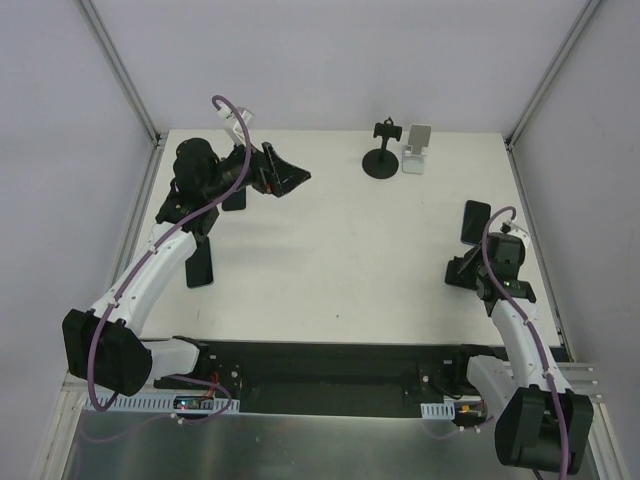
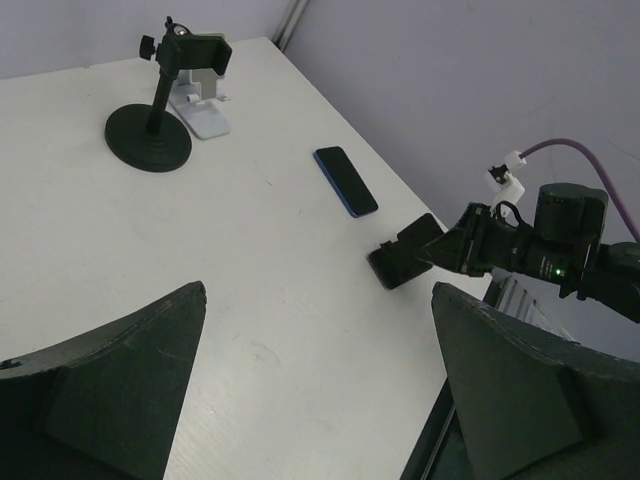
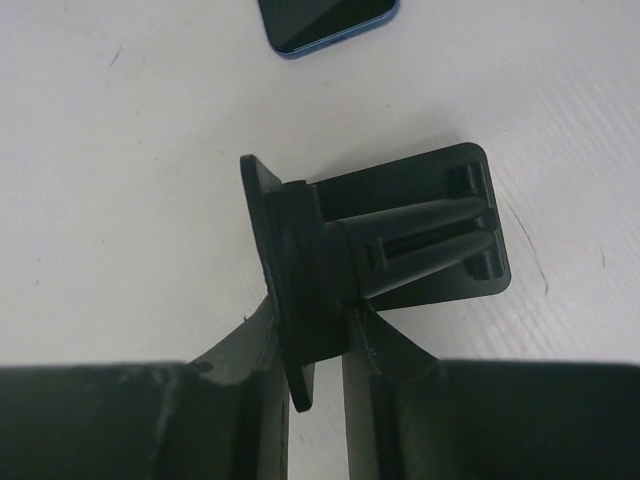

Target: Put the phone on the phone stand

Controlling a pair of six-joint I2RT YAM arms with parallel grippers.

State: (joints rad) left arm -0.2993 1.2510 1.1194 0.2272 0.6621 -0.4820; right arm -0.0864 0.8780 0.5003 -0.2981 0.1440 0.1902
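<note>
A phone (image 1: 475, 222) with a dark screen and blue rim lies flat near the table's right edge; it also shows in the left wrist view (image 2: 345, 180) and at the top of the right wrist view (image 3: 325, 25). Just nearer than it stands a small black phone stand (image 3: 400, 230) on the table (image 1: 350, 250). My right gripper (image 3: 315, 310) is shut on the stand's upright plate, one finger on each side. The overhead view shows the right gripper (image 1: 466, 270) low at the stand (image 1: 455, 272). My left gripper (image 1: 285, 178) hangs open over the far left, nothing between its fingers (image 2: 130, 380).
A black holder on a round base (image 1: 381, 160) and a white stand (image 1: 417, 150) sit at the back middle. Two more dark phones (image 1: 200, 268) (image 1: 235, 198) lie under the left arm. The table's right edge runs close to the right arm.
</note>
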